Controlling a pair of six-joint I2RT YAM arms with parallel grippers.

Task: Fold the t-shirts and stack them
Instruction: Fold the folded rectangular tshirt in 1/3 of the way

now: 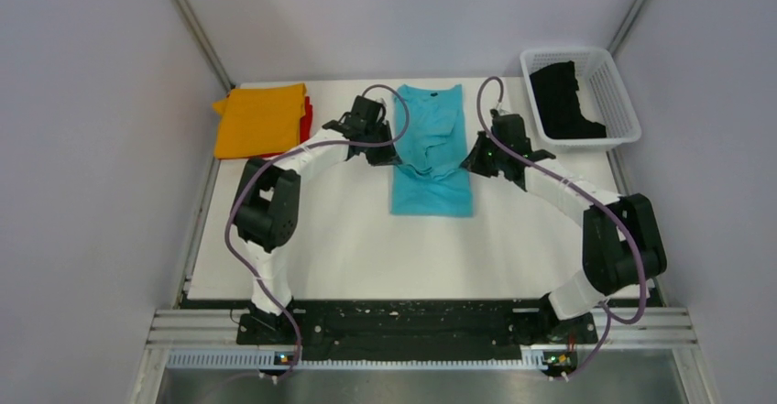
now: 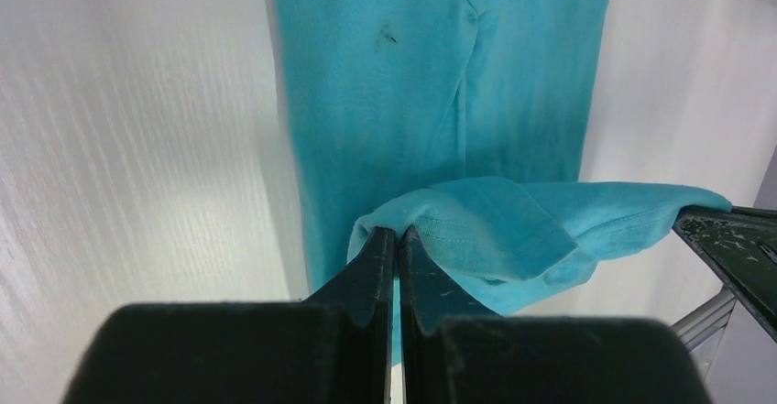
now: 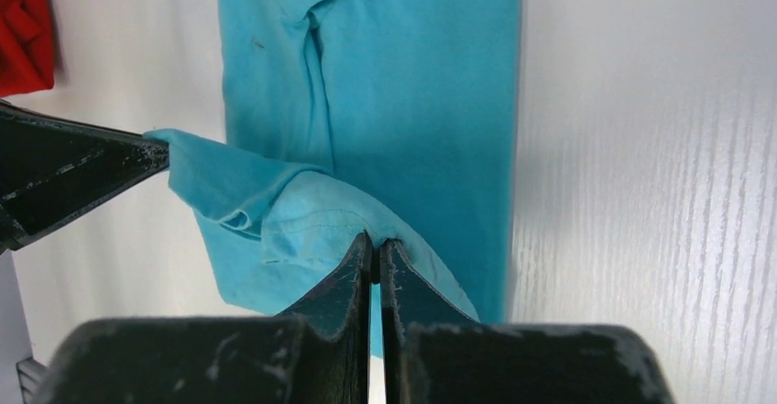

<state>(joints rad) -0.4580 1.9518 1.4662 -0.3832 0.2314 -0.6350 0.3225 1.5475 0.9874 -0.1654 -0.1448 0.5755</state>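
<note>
A turquoise-blue t-shirt (image 1: 432, 161) lies as a long narrow strip at the table's middle back, its hem lifted. My left gripper (image 1: 388, 155) is shut on the lifted hem's left corner (image 2: 403, 225). My right gripper (image 1: 473, 160) is shut on the right corner (image 3: 371, 234). The cloth sags between the two grippers above the flat part (image 2: 440, 74) (image 3: 412, 74). An orange t-shirt (image 1: 259, 120) lies folded at the back left on top of a red t-shirt (image 1: 306, 120) (image 3: 23, 28). A black t-shirt (image 1: 561, 100) sits crumpled in the basket.
A white mesh basket (image 1: 616, 92) stands at the back right corner of the table. White walls close in on both sides. The arms' black base rail (image 1: 403, 326) runs along the near edge.
</note>
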